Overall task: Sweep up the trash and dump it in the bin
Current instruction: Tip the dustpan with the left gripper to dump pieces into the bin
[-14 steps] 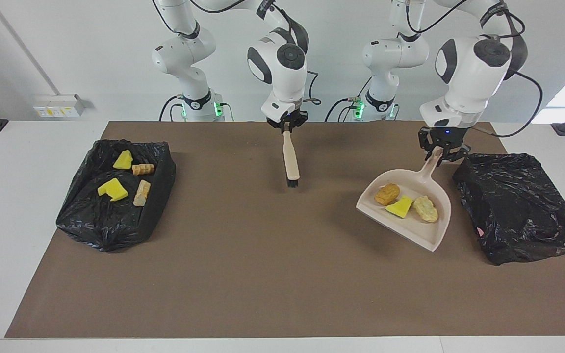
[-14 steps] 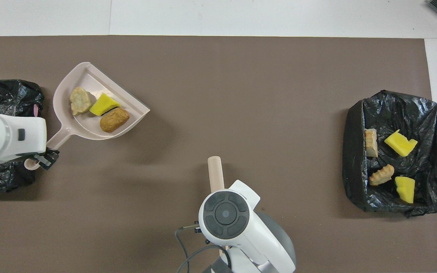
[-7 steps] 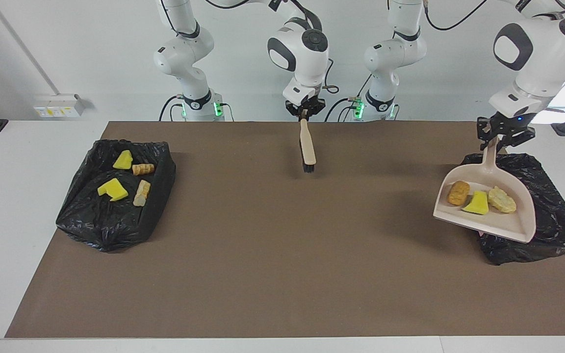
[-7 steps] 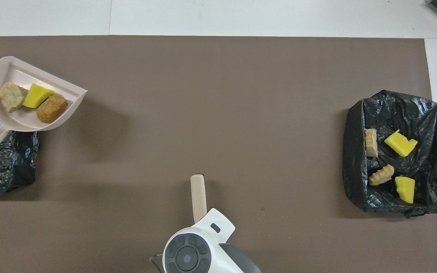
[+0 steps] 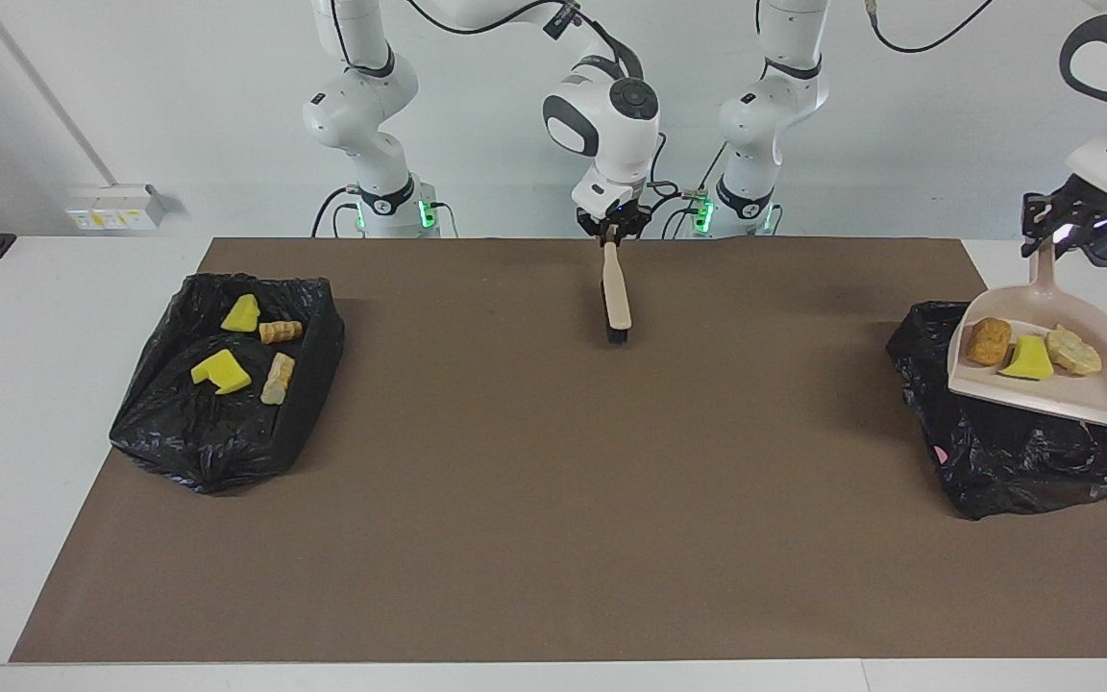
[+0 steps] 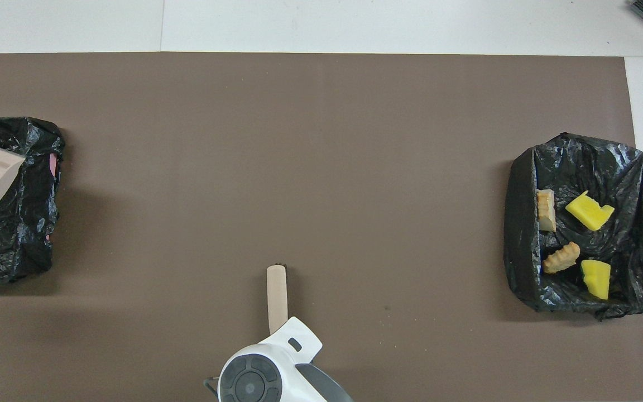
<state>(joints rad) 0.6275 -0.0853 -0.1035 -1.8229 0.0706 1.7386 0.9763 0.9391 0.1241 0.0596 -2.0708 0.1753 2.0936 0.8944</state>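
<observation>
The tabletop [image 5: 553, 577] carried a brown mat [image 5: 553, 500] with a black-lined bin [image 5: 1015, 452] at the left arm's end and a second black-lined bin [image 5: 217, 432] at the right arm's end. The left gripper [image 5: 1058, 229] pinched the handle of the dustpan [image 5: 1082, 399], raised over the first bin, with three trash scraps [image 5: 1026, 358] on it (four more scraps [image 5: 222, 371] lay in the second bin). The right gripper [image 5: 614, 231] was closed on the brush [image 5: 617, 300], over the mat's edge near the robots.
</observation>
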